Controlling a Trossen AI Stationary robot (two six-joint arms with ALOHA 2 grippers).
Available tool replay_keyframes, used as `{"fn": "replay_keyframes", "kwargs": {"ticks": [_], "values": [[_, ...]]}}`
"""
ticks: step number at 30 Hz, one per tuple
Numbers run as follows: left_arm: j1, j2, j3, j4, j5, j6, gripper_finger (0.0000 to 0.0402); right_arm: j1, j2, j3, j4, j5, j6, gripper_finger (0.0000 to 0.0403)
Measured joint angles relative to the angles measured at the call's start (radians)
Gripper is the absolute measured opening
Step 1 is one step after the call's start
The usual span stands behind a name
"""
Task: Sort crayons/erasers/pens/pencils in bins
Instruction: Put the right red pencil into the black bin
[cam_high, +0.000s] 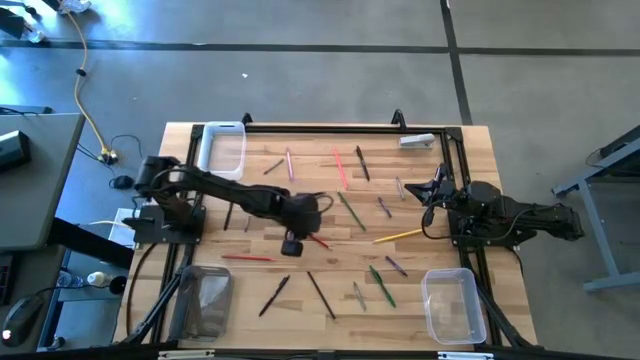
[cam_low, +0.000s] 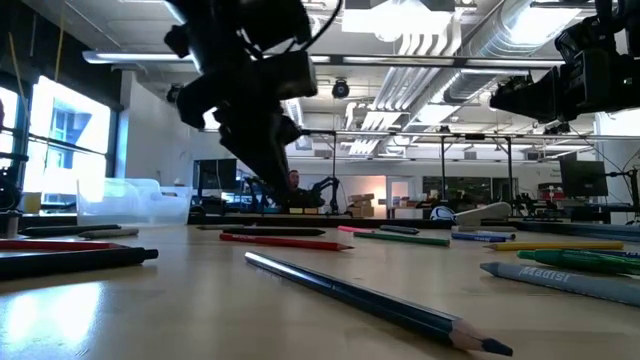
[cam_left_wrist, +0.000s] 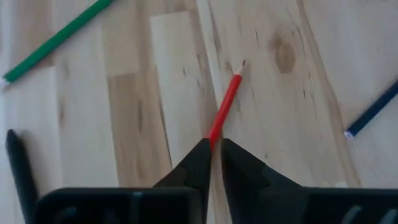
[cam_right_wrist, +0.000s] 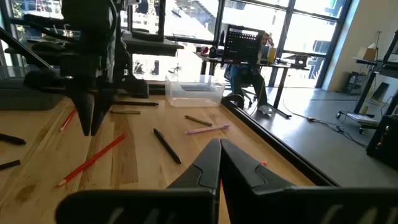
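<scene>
Left arm stretched from the left edge toward frame centre, elbow bent, wrist tipped down; left claw (cam_high: 292, 243) slightly open and empty above a slim red pencil (cam_left_wrist: 225, 107), tapered dark fingers (cam_left_wrist: 198, 163) hovering over its near end, bare wooden tip pointing away over pale, knotty planks; right arm folded at the right edge, right claw (cam_right_wrist: 219, 151) clenched on nothing; thin sticks scattered across the wooden counter (cam_high: 260, 282); clear rounded tubs at upper left (cam_high: 222, 148), lower left (cam_high: 205, 301) and lower right (cam_high: 450, 303).
</scene>
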Motion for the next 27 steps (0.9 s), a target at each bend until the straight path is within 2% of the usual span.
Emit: {"fn": "replay_keyframes", "kwargs": {"ticks": [6, 11, 27], "values": [[0.0, 0.107, 0.107, -0.082, 0.015, 0.076, 0.0087, 0.0, 0.001, 0.0, 0.001, 0.0, 0.0, 0.0], [0.0, 0.149, 0.125, -0.099, 0.015, 0.118, 0.0108, 0.0, 0.001, 0.0, 0.0, 0.0, 0.0, 0.0], [0.002, 0.184, 0.125, -0.115, -0.012, 0.187, 0.0074, 0.0, 0.001, 0.0, 0.0, 0.0, 0.0, 0.0]]}}
